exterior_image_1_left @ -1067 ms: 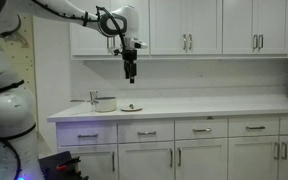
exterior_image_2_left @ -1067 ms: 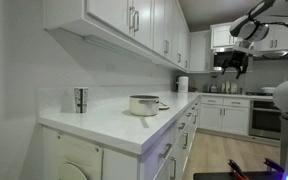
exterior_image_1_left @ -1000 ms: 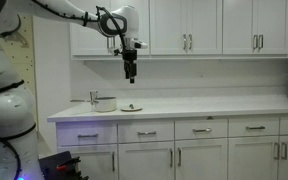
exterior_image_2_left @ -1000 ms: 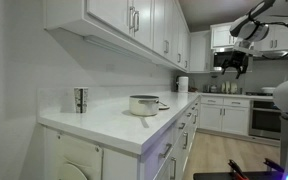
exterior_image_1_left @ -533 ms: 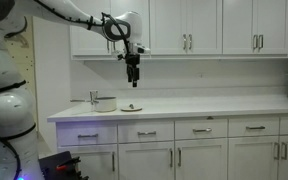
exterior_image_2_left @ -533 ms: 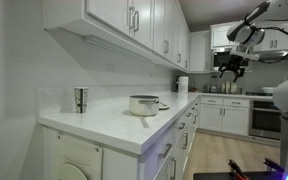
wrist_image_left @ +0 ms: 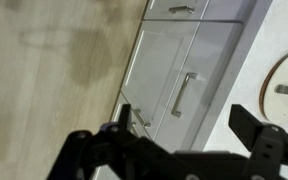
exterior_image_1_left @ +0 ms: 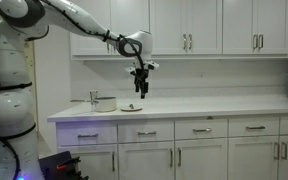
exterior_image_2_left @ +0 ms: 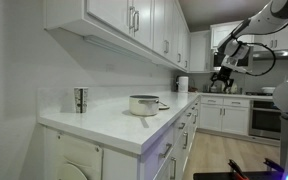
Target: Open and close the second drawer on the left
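The second drawer [exterior_image_1_left: 145, 131] is a shallow white drawer with a short silver bar handle, second from the left in the row under the counter, and it is shut. My gripper [exterior_image_1_left: 139, 89] hangs open and empty in the air above the counter, well above that drawer; it also shows in an exterior view [exterior_image_2_left: 224, 83]. In the wrist view the open jaws [wrist_image_left: 184, 125] frame white cabinet doors [wrist_image_left: 169, 70] with vertical handles below. A drawer front [wrist_image_left: 181, 9] shows at the top edge; I cannot tell which drawer it is.
A metal pot [exterior_image_1_left: 103, 101] and a small lid [exterior_image_1_left: 131, 107] stand on the white countertop [exterior_image_1_left: 214, 105]. Upper cabinets [exterior_image_1_left: 184, 25] hang above. In an exterior view the pot [exterior_image_2_left: 144, 104], a cup [exterior_image_2_left: 80, 99] and a stove [exterior_image_2_left: 264, 110] show.
My gripper has moved down and to the right, away from the upper cabinets and out over the counter edge. It stays open. The drawers have not moved.
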Controlling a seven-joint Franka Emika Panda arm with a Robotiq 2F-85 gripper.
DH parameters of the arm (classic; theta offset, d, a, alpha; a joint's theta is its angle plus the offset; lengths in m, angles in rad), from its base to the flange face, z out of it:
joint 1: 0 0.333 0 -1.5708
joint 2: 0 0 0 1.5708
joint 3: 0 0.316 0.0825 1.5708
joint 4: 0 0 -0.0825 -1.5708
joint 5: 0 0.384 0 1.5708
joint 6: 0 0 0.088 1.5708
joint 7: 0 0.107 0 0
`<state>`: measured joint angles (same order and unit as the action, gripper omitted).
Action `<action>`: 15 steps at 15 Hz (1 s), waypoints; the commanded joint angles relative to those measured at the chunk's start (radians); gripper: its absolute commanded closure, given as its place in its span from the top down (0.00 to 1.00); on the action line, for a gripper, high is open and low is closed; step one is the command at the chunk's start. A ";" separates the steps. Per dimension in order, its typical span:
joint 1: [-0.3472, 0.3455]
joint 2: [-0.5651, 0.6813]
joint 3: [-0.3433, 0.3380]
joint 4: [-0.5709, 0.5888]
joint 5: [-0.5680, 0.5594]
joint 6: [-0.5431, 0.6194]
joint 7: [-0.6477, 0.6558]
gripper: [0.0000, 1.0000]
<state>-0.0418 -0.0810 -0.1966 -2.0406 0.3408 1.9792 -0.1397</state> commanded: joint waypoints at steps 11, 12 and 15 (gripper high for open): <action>-0.023 0.335 0.128 0.148 0.086 0.254 0.006 1.00; -0.025 0.354 0.138 0.154 0.099 0.276 0.008 1.00; -0.031 0.402 0.170 0.158 0.139 0.342 0.011 1.00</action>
<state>-0.0518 0.2715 -0.0656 -1.9177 0.4391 2.2809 -0.1486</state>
